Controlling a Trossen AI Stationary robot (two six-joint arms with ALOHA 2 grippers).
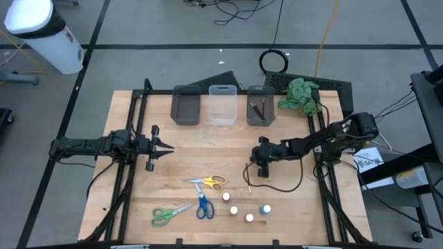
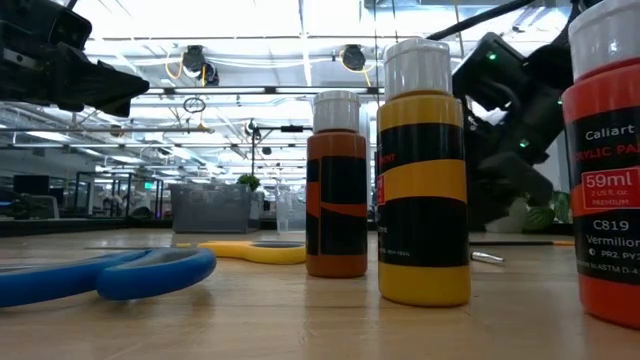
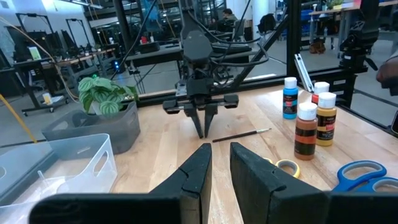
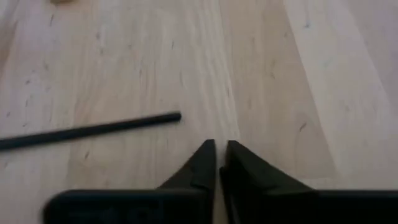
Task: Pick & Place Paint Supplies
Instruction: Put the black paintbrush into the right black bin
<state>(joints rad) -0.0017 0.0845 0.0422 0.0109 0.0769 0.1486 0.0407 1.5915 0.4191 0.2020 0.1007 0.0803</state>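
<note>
Brush (image 4: 93, 132) and pincer sit apart in the right wrist view: the thin dark handle lies flat on the bare wood of the table (image 4: 273, 74), just beside the right gripper (image 4: 221, 155) and off to one side of its tips, touching neither finger. Those two dark fingers are pressed almost together, with only a thin slit between them and nothing caught in it. From the left wrist view the same right gripper (image 3: 205, 127) points down at the wood with its tips close together, and the brush (image 3: 241, 135) lies beside them, running off toward a cluster of paint bottles (image 3: 309, 121). That view also shows the left gripper (image 3: 221, 163) held above the table, its fingers parted by a narrow gap and empty. Only the high view lays out the whole table: the left gripper (image 1: 165, 147) far over on the left side, well apart from the right gripper (image 1: 261, 168), with yellow scissors (image 1: 210, 182), blue scissors (image 1: 203, 205) and green scissors (image 1: 168, 215) lying near the front edge beside the small bottle caps, and three bins (image 1: 223, 105) along the back next to a leafy plant (image 1: 299, 94). The low view gives what the overhead cannot, the bottles' colours: brown (image 2: 337, 185), yellow (image 2: 423, 175) and vermilion (image 2: 604, 165).
</note>
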